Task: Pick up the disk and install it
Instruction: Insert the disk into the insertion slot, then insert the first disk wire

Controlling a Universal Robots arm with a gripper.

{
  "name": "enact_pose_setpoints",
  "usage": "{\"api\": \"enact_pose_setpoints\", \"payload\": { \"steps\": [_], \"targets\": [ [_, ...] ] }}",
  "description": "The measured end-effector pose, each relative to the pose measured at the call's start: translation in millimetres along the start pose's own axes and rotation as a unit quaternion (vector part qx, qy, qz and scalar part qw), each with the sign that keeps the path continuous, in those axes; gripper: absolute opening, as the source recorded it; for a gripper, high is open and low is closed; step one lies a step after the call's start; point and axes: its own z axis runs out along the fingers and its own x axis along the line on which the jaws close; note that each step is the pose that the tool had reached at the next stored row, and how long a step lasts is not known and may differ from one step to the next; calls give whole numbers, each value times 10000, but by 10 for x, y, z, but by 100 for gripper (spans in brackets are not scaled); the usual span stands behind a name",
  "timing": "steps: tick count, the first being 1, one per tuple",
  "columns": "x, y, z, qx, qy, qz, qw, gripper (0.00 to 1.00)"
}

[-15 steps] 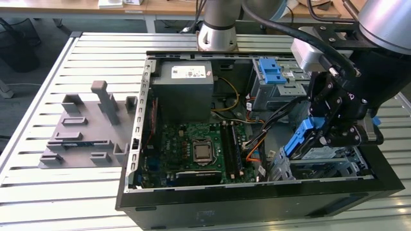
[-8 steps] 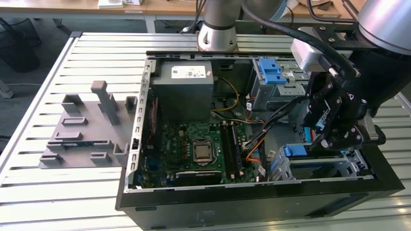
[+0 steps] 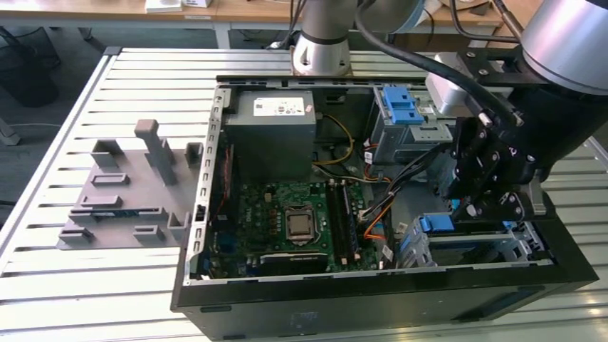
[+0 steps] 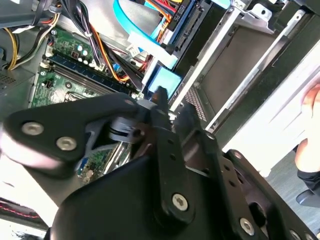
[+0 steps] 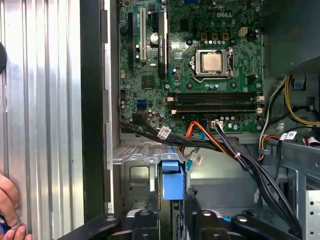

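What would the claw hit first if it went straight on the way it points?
Most likely the disk, blue-framed, sitting in the cage just ahead of the claw; how close is hard to tell.

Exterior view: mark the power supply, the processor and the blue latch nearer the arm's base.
Power supply (image 3: 270,142): exterior view, middle of its grey face.
Processor (image 3: 299,223): exterior view, middle of its lid.
Blue latch (image 3: 399,107): exterior view, middle of the plastic.

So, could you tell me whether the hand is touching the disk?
Cannot tell: in the first wrist view the disk sits right by the hand, but neither contact nor gap shows plainly.
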Motion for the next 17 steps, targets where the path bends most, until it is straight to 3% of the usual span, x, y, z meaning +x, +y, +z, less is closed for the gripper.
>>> {"api": "enact_pose_setpoints", "payload": {
  "steps": [2, 4, 7, 12, 17],
  "targets": [
    [0, 0, 14, 0, 0, 0, 10000, 24],
    [0, 0, 26, 0, 0, 0, 10000, 24],
    [0, 0, 39, 0, 0, 0, 10000, 11],
    [0, 0, 116, 0, -1, 0, 10000, 11],
    [1, 0, 127, 0, 0, 0, 10000, 11]
  ]
}}
